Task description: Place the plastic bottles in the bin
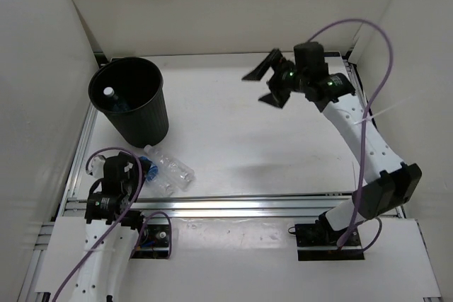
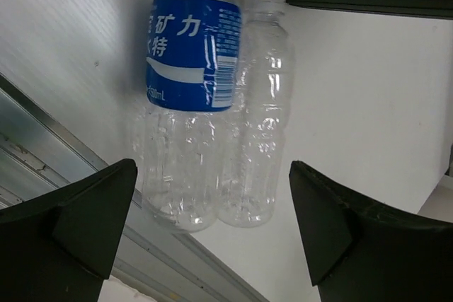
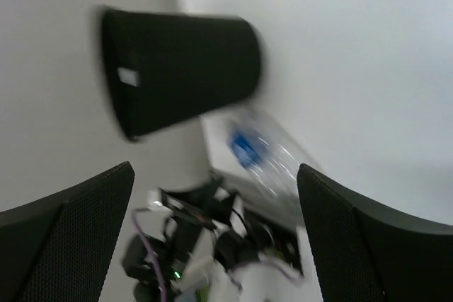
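Near the near-left corner of the table (image 1: 269,153) the left gripper (image 2: 212,171) hangs with jaws wide apart over a blue-labelled bottle (image 2: 187,104) and a bare bottle (image 2: 258,125) (white cap). Both are clear plastic, lying side by side and touching, necks toward the bin (image 1: 138,118). It stands upright at the far-left corner, a third bottle (image 1: 113,102) inside. Far right, the right gripper (image 1: 260,86) is raised, jaws apart, empty

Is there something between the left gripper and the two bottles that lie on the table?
Nothing visible does. The open left gripper hangs over the blue-labelled bottle and the plain bottle, which lie side by side. The bin stands just past their caps, with nothing between.
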Controlling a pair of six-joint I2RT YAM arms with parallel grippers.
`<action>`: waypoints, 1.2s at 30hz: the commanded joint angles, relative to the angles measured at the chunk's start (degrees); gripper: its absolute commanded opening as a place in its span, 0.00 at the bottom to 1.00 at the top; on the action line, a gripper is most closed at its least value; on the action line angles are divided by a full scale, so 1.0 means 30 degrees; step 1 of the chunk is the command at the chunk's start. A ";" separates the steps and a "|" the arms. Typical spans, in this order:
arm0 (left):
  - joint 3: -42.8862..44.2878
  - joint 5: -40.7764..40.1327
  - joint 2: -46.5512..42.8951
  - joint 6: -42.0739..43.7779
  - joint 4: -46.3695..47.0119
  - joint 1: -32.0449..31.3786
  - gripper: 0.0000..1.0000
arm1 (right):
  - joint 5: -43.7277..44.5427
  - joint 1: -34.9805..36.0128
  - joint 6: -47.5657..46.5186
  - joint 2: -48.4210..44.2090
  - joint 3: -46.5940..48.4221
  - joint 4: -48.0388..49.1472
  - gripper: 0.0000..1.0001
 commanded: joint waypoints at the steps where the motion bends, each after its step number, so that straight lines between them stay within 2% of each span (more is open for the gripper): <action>1: -0.0964 0.0359 0.1378 -0.1657 0.2128 -0.0083 1.00 | -0.2637 -0.0528 -0.0856 -0.2672 0.0152 -0.3344 0.99; 5: -0.1377 0.0154 0.3019 -0.1833 0.3768 -0.0083 1.00 | -0.3251 -0.0704 -0.1622 -0.3085 0.0382 -0.3698 0.99; 11: -0.0764 -0.0783 0.6151 -0.1833 0.4357 -0.0083 1.00 | -0.5476 -0.1815 -0.2356 -0.2062 0.0969 -0.3698 1.00; 23: -0.1143 -0.1398 0.8880 -0.1657 0.5996 -0.0083 1.00 | -0.8378 -0.4334 -0.3089 -0.0858 0.1557 -0.3287 1.00; 28: -0.1787 -0.0434 0.9876 -0.2036 0.5998 -0.0083 1.00 | -0.8964 -0.4776 -0.3089 -0.0479 0.1381 -0.3287 1.00; 30: -0.2283 0.0005 0.9878 -0.2272 0.5998 -0.0083 0.96 | -0.8965 -0.4982 -0.2915 -0.0477 0.1381 -0.3287 1.00; 35: -0.2754 0.0184 0.9207 -0.2712 0.5563 -0.0083 0.71 | -0.9141 -0.5156 -0.2737 -0.0067 0.1381 -0.3287 1.00; 36: -0.2754 0.0184 0.9030 -0.2712 0.5268 -0.0083 0.68 | -0.9141 -0.5157 -0.2737 -0.0067 0.1381 -0.3287 1.00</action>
